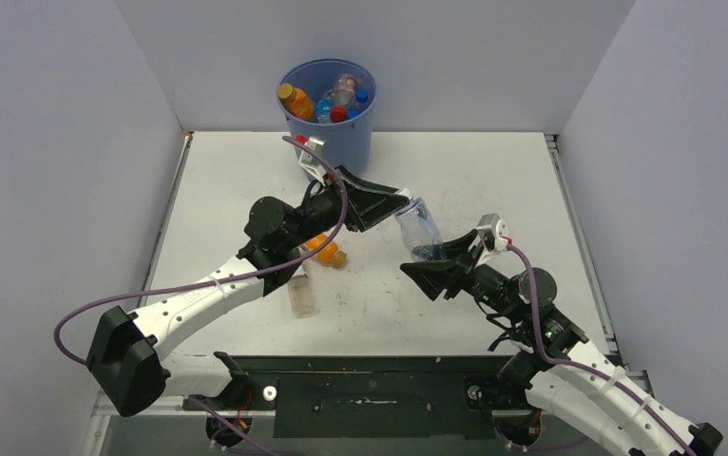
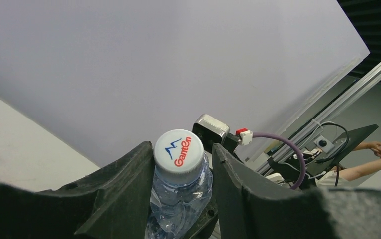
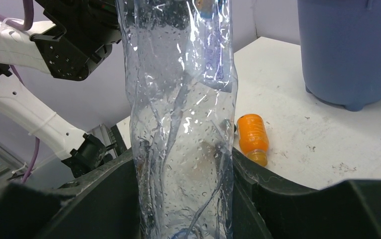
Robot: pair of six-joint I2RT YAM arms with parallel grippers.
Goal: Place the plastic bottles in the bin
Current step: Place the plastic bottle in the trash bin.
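Arms angled inward, left hand (image 1: 406, 201) and right hand (image 1: 433, 258) (facing each other) both gripping

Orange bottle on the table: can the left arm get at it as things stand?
Probably not yet. The left end effector is round the cap end of a clear bottle that the right end effector holds too, and the orange bottle lies beneath that arm.
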